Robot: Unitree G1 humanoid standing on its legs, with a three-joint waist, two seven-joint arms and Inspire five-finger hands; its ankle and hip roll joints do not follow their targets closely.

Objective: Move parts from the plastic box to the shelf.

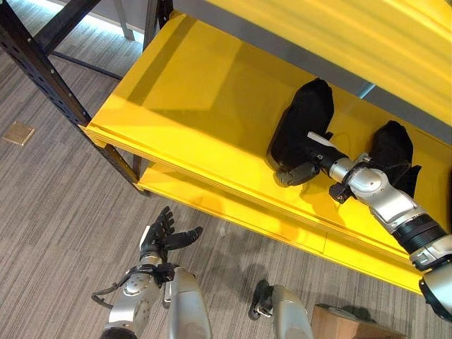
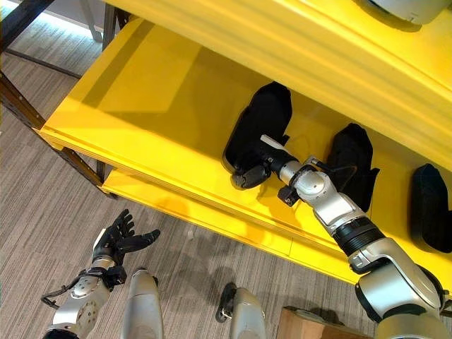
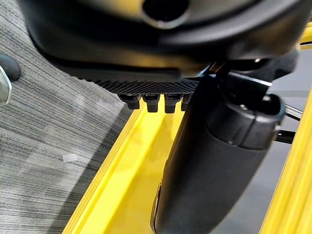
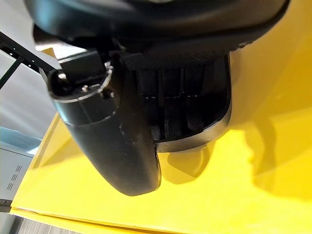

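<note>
1. Yellow shelf (image 1: 198,106) is serving as our landmark: a painted metal deck on a dark frame, standing on grey carpet (image 1: 49,205).
2. Below the shelf's front edge, over the carpet, we are holding our left hand (image 1: 161,236) idle, its fingers spread loosely and nothing in it.
3. On the shelf, just behind its front lip, we are reaching our right hand (image 2: 248,173) onto a black part (image 1: 305,120). Its fingers are lying against the part's near end; the right wrist view is showing them curled over a dark rounded edge, so we are judging the hand closed on the part.
4. Further right on the shelf, beside this one, a second black part (image 2: 349,162) is lying, and a third black part (image 2: 429,208) beyond it.
5. We are judging this as the placing step: the part looks to be resting on the deck.
6. The next move is calling for us to loosen the fingers and draw the right hand back towards the shelf's front without dragging the part.
</note>
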